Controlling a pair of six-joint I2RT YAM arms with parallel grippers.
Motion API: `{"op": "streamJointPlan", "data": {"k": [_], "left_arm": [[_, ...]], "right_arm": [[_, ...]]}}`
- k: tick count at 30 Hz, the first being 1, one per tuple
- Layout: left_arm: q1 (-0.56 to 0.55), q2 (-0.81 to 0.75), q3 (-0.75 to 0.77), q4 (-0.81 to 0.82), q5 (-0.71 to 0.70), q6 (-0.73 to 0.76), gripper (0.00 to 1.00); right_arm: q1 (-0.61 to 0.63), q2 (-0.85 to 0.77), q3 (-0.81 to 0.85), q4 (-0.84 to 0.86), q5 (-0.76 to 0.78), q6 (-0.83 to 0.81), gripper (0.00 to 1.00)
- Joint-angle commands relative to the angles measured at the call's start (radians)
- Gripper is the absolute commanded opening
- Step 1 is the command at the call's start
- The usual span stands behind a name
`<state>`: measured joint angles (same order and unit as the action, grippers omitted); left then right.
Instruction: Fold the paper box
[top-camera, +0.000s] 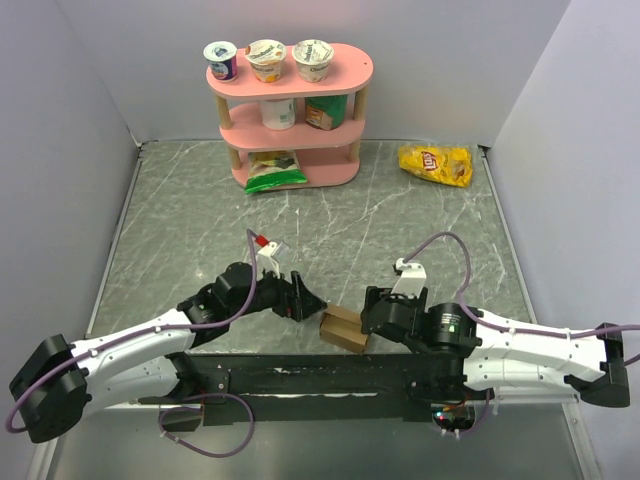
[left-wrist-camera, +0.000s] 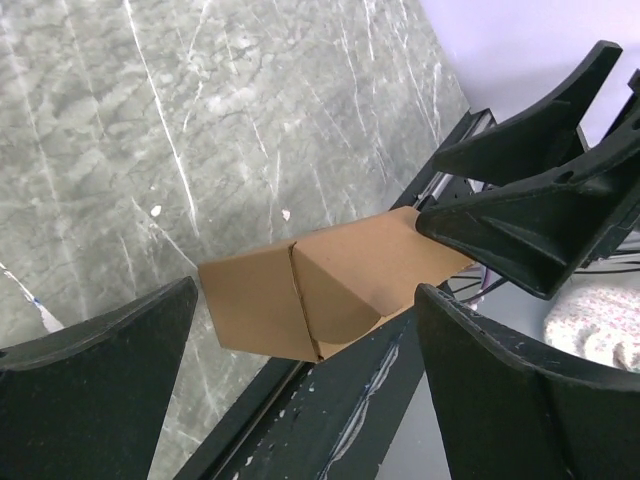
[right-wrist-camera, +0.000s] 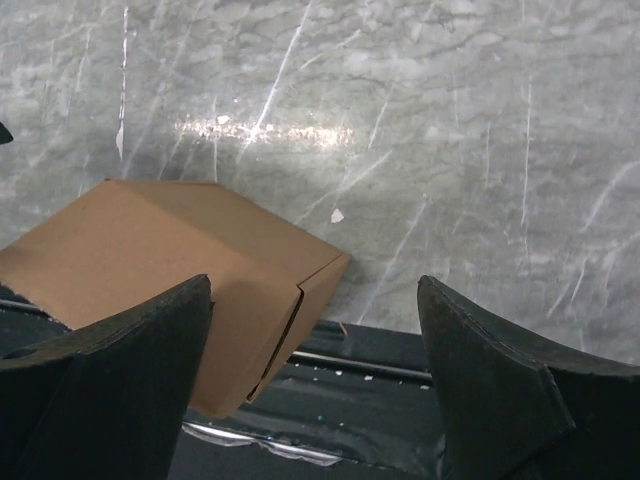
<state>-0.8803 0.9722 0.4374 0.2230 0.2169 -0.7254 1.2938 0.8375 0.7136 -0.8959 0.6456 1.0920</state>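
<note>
The small plain brown cardboard box (top-camera: 343, 328) sits on the near edge of the grey marbled counter (top-camera: 300, 210), partly over the black base rail (top-camera: 300, 380). It lies directly between the left tool (top-camera: 308, 300) and the right tool (top-camera: 368, 315). Both tools have their fingers spread wide and neither holds anything. In the left wrist view the box lies just ahead of the fingertips, with the right tool pressed up against its far end. In the right wrist view the box is at that tool's left finger (right-wrist-camera: 110, 380), probably touching it.

The box looks nearly formed. One side panel shows a curved tuck edge, and the corner nearest the right tool gapes slightly, so the step in hand is likely seating that last flap.

To do it well:
- Use one tool as a fixed backstop.
- Push with the other squarely along the box's length, slowly, so the flap slides in and does not buckle.
- Keep the box from slipping off the counter's edge onto the rail.
</note>
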Motion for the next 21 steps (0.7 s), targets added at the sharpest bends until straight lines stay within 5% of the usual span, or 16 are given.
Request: {"op": "streamJointPlan", "data": {"k": [1,15,21], "left_arm": [[0.003,0.033,-0.022,0.087,0.041,-0.052,0.98],[0.003,0.079,-0.129,0.24,0.073,-0.108,0.81],[0.003,0.089,-0.15,0.254,0.073,-0.115,0.72]], "right_arm": [[0.032,0.026,0.047,-0.112,0.057,0.155,0.89],[0.102,0.094,0.004,-0.196,0.089,0.428,0.87],[0.157,0.132,-0.009,-0.239,0.1,0.537,0.78]]}}
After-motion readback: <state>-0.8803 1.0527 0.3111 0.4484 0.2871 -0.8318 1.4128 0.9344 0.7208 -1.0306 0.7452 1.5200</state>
